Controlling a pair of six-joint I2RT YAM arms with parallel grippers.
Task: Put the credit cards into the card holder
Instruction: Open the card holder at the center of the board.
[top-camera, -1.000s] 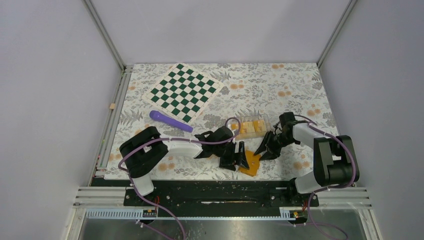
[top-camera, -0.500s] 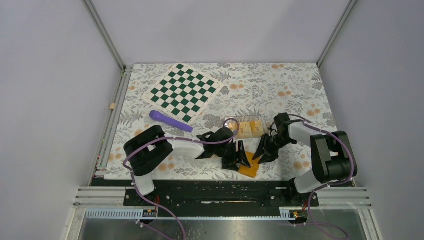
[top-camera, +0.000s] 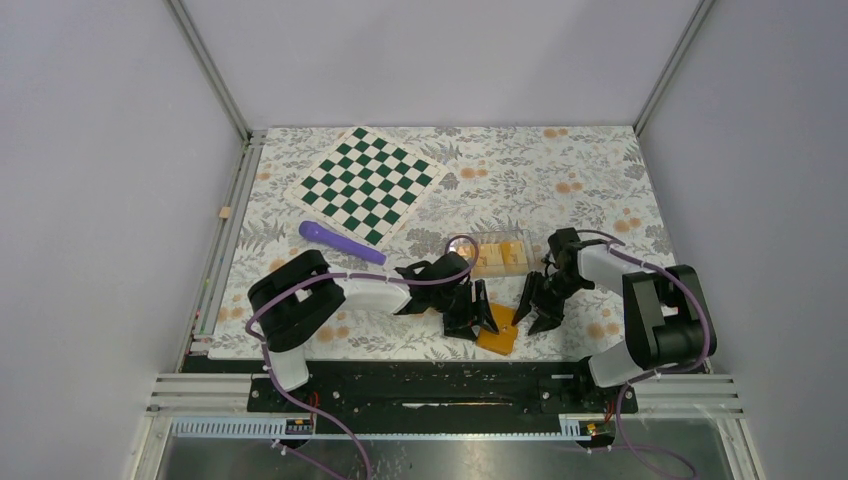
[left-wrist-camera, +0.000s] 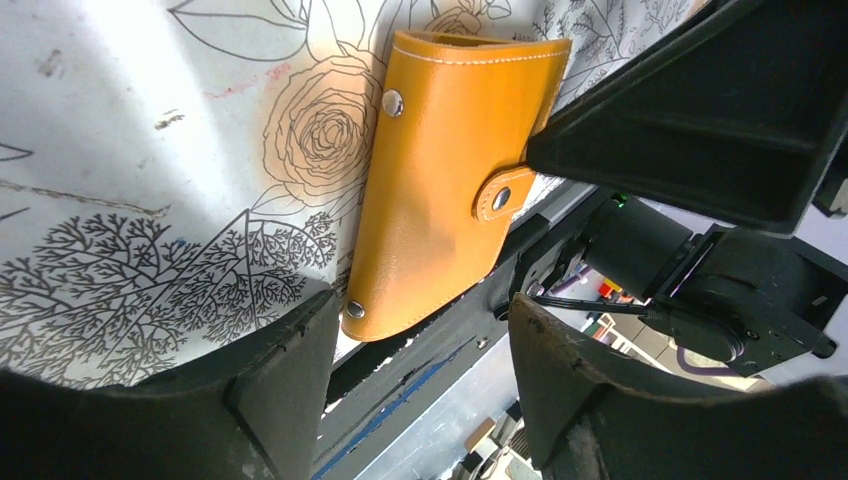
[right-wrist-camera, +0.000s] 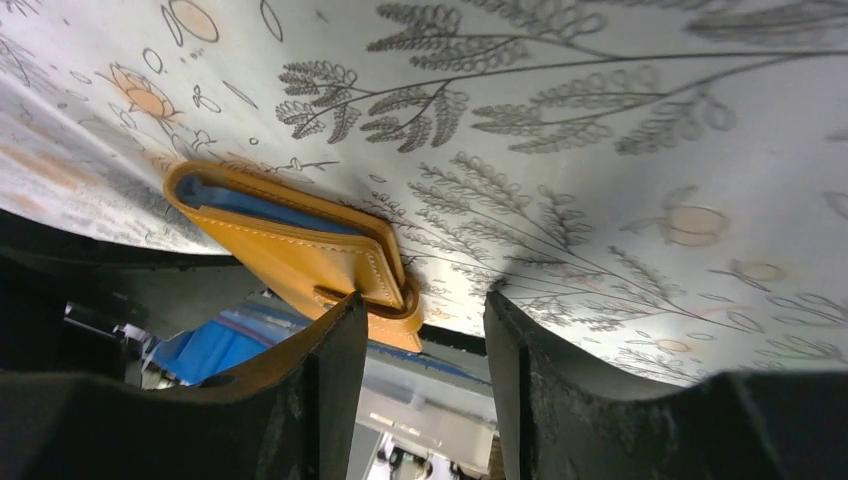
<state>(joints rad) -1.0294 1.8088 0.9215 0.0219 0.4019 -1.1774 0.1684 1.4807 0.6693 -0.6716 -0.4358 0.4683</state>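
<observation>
Taking the dial from the middle of the table (top-camera: 600, 180) in the top view, the chessboard (top-camera: 365, 185) lies at 10 o'clock and a purple stick (top-camera: 340, 242) at 9 o'clock. Both are well apart from the work.

My left gripper (left-wrist-camera: 415, 322) is low over the near edge at about 5 o'clock. Its jaws are spread partway with nothing between them. In its wrist view the card holder (left-wrist-camera: 450, 190) lies flat at 12 o'clock from the fingers, folded over, with the tab pressed onto its snap.

The holder sits at 5 o'clock, right at the table's near edge, between my two grippers.

At 12 o'clock from the holder, near it, is a clear box (top-camera: 500, 255) with yellowish pieces inside. I can't tell what those are, and I see no loose card anywhere else.

My right gripper (right-wrist-camera: 420, 312) comes in from the holder's 3 o'clock side. Its jaws are also apart and grip nothing. The holder's tab end lies just at the tip of one finger, and I can't say whether they touch. From this side blue cards show inside the holder's open edge.

I judge the task nearly done: the cards are in the holder and its tab is closed.
</observation>
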